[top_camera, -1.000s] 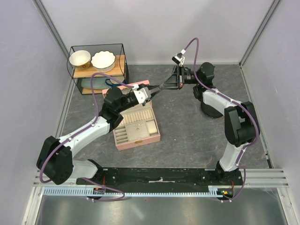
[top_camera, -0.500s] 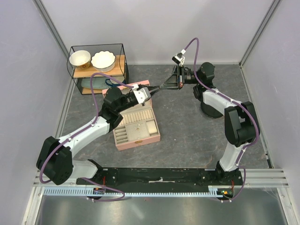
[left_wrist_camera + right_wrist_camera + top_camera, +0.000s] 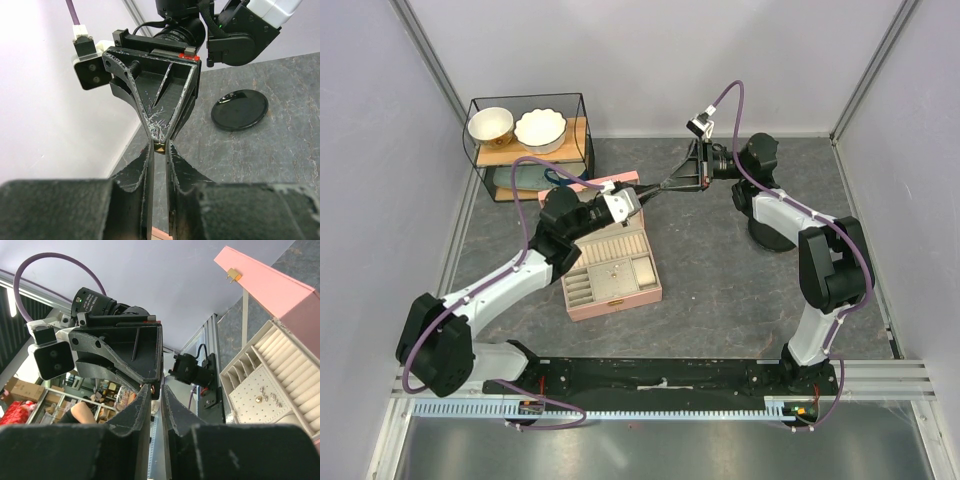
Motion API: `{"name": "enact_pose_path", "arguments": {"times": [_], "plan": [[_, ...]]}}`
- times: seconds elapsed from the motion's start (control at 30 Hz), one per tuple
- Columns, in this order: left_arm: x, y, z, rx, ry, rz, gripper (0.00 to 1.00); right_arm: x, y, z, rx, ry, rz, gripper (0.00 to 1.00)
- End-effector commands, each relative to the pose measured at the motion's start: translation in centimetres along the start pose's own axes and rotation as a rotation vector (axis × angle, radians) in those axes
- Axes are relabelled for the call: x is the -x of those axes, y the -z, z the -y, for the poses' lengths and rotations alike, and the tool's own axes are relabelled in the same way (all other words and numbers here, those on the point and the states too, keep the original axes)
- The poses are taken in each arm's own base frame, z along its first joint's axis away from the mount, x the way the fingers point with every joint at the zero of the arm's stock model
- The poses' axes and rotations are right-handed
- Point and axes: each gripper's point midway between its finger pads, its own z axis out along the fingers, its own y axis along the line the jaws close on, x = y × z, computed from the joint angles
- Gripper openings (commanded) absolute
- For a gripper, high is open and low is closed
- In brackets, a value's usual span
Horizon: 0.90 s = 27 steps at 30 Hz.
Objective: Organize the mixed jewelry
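Only in the left wrist view is the tiny gold piece [image 3: 159, 148] seen: shiny, pinched in the nearly closed left gripper [image 3: 159, 151], met tip to tip by the slightly parted right gripper [image 3: 154, 391], above the bench [image 3: 720, 270] beside the box [image 3: 612, 306].

Fingers [image 3: 142, 175] on the left gripper [image 3: 159, 151] are matt black plastic, pretty scuffed, with pale wear mainly along the edges. The tiny gold metal bead [image 3: 159, 148] looks polished and shiny. The round black disc [image 3: 239, 109] is glossy and mirror-smooth. The dark grey tabletop [image 3: 280, 145] is matt and mottled like stone. The pink rectangular box [image 3: 270, 287] has a smooth satin skin, a brassy metal clasp [image 3: 232, 275], and a cream velvety insert [image 3: 250, 385].
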Motion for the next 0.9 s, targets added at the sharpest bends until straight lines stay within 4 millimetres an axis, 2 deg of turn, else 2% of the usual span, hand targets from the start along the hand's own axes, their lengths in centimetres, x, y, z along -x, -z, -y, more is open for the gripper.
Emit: {"name": "enact_pose_path", "arguments": {"times": [0.0, 0.23, 0.4, 0.43, 0.47, 0.5, 0.53, 0.57, 0.6, 0.63, 0.73, 0.77, 0.8, 0.83, 0.87], "plan": [[1.7, 0.4, -1.0, 0.024, -0.081, 0.028, 0.07, 0.5, 0.2, -2.0, 0.024, 0.104, -0.003, 0.22], [0.8, 1.1, -1.3, 0.026, -0.081, -0.031, 0.01, 2.2, 1.7, -2.2, 0.005, 0.128, 0.042, 0.26], [-0.3, 1.5, -0.6, -0.01, -0.068, -0.089, 0.01, 3.2, 3.0, -2.2, -0.009, 0.148, 0.071, 0.28], [0.0, 1.3, -0.9, -0.022, -0.086, -0.096, 0.02, 3.4, 3.2, -2.3, -0.011, 0.156, 0.077, 0.29], [-0.3, 1.2, -0.9, -0.031, -0.077, -0.117, 0.01, 3.7, 3.8, -2.4, -0.016, 0.173, 0.084, 0.3], [-1.7, 1.7, 0.0, -0.069, -0.032, -0.193, 0.01, 3.9, 4.0, -2.5, -0.018, 0.183, 0.089, 0.32], [-1.2, 1.4, -0.6, -0.074, -0.037, -0.209, 0.02, 4.1, 4.3, -2.5, -0.021, 0.19, 0.095, 0.33], [-1.5, 1.6, -0.4, -0.094, -0.022, -0.244, 0.02, 4.5, 4.8, -2.5, -0.028, 0.196, 0.108, 0.35], [-2.7, 2.5, 0.7, -0.141, 0.021, -0.318, 0.02, 4.6, 5.0, -2.6, -0.032, 0.203, 0.112, 0.35], [-1.8, 2.5, 0.2, -0.149, 0.016, -0.329, 0.02, 4.7, 5.2, -2.5, -0.038, 0.209, 0.114, 0.35], [-1.4, 3.7, 0.2, -0.179, 0.068, -0.434, 0.02, 5.4, 5.9, -1.7, -0.076, 0.22, 0.134, 0.34], [-1.8, 3.9, 0.4, -0.191, 0.09, -0.472, 0.02, 5.7, 6.3, -0.5, -0.117, 0.215, 0.143, 0.34], [-1.9, 4.5, 0.5, -0.198, 0.113, -0.516, 0.02, 6.4, 6.3, -0.3, -0.144, 0.237, 0.156, 0.33], [-1.5, 5.2, 0.7, -0.223, 0.141, -0.567, 0.02, 5.6, 6.6, 1.6, -0.214, 0.06, 0.149, 0.33], [-2.0, 5.7, 1.1, -0.242, 0.167, -0.613, 0.02, 5.6, 7.1, 3.5, -0.29, 0.244, 0.117, 0.33]]}}
